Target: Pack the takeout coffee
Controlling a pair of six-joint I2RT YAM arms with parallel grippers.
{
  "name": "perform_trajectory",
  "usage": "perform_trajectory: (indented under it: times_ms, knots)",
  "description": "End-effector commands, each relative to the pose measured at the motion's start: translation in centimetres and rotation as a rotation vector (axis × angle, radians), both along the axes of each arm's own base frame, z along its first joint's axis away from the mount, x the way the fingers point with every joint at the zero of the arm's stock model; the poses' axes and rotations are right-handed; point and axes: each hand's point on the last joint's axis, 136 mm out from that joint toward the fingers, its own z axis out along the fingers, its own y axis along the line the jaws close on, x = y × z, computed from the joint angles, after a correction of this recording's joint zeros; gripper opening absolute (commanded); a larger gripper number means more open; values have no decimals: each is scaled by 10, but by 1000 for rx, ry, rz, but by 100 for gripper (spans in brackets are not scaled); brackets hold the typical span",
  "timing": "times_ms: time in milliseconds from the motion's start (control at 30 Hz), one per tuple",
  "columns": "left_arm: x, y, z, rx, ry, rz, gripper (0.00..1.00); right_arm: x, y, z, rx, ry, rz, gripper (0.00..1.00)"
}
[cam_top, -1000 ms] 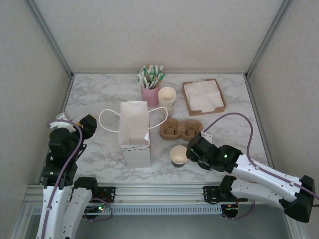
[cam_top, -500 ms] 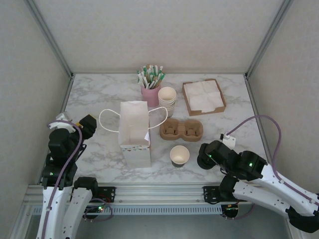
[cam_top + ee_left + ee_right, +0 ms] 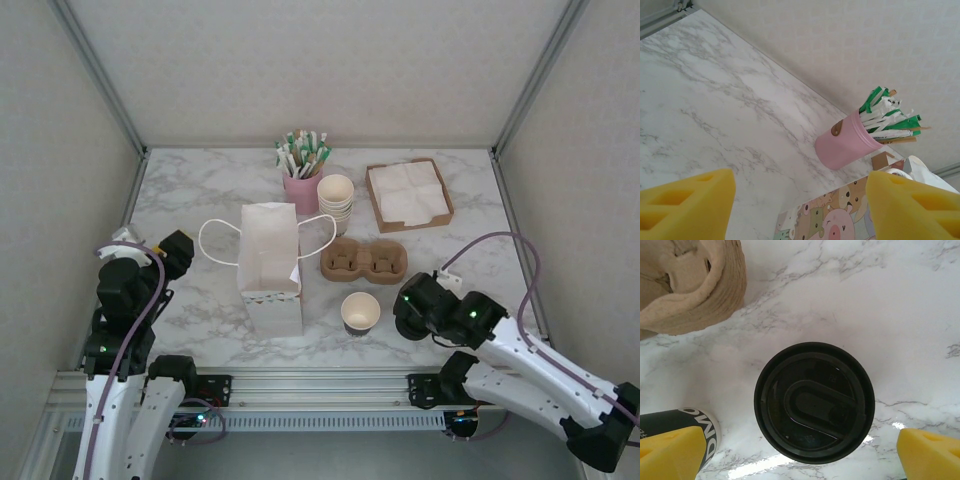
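Hovered right gripper [image 3: 800, 450], jaws wide apart, over black lid [image 3: 814, 402], seemingly not touching it. Showed left gripper [image 3: 800, 202] parted, empty.

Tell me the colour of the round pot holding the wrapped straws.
The round straw pot is pink, clearest in the left wrist view.

Black lid [image 3: 814, 402] (grey-veined white table [image 3: 900, 300])
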Motion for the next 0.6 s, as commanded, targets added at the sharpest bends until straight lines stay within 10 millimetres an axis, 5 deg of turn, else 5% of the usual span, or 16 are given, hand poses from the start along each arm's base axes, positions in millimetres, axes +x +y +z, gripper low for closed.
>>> perform_trajectory:
  times_ms: [0, 567]
  knots:
    - [-3, 1, 0, -3, 0, 8, 69, 1, 3, -11, -5, 36, 13, 99]
    - [-3, 1, 0, -6, 2, 7, 69, 1, -5, -33, -45, 94, -45, 96]
